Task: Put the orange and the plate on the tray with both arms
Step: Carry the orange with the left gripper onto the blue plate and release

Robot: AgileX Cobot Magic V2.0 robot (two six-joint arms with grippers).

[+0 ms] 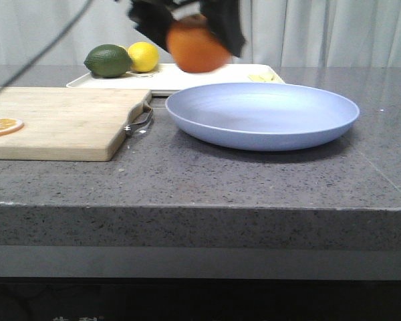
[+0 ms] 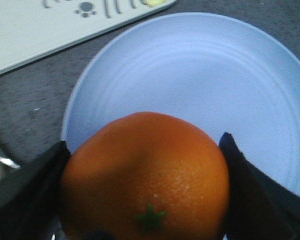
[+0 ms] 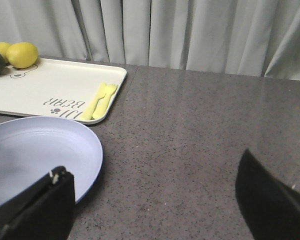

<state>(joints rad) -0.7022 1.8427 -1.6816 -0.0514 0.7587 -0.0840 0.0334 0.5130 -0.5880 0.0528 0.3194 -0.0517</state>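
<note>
The left gripper [image 1: 195, 27] holds the orange [image 1: 197, 45] in the air, jaws pinching it from both sides, above the plate's [image 1: 262, 115] far left edge, near the tray [image 1: 187, 77]. The right gripper [image 3: 155, 200] hangs over the counter beside the plate, jaws spread wide.

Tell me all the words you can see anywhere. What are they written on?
"BEAR": printed in grey on the tray, seen upside down in the right wrist view, with a small paw print beside it.
A second grey word sits next to it on the tray, too stylised and small to read for sure.
The left wrist view shows the paw print and some letter strokes on the tray, cut off and unreadable.
The only other writing is a few faint, light characters on the dark area below the counter, cut off at the bottom edge of the front view and unreadable.
</note>
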